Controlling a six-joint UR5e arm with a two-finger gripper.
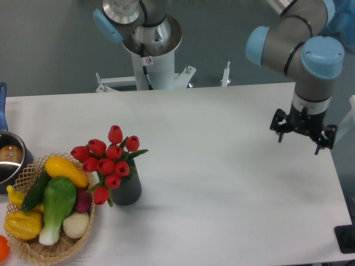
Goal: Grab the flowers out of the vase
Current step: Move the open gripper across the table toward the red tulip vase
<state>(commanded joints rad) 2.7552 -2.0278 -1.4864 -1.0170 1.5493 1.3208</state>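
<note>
Probably a robotics lab: pedestal-mounted arm (147, 50) behind a white table (222, 183), grey wall.

The arm reaches over the table's (233, 166) right edge, its gripper (303, 136) pointing down, fingers spread, holding nothing.

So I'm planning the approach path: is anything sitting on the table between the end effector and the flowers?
Nothing visible. The end effector hangs over the table's right side, and only bare table lies between it and the flowers in the vase. The basket sits beyond them, on the left.
</note>
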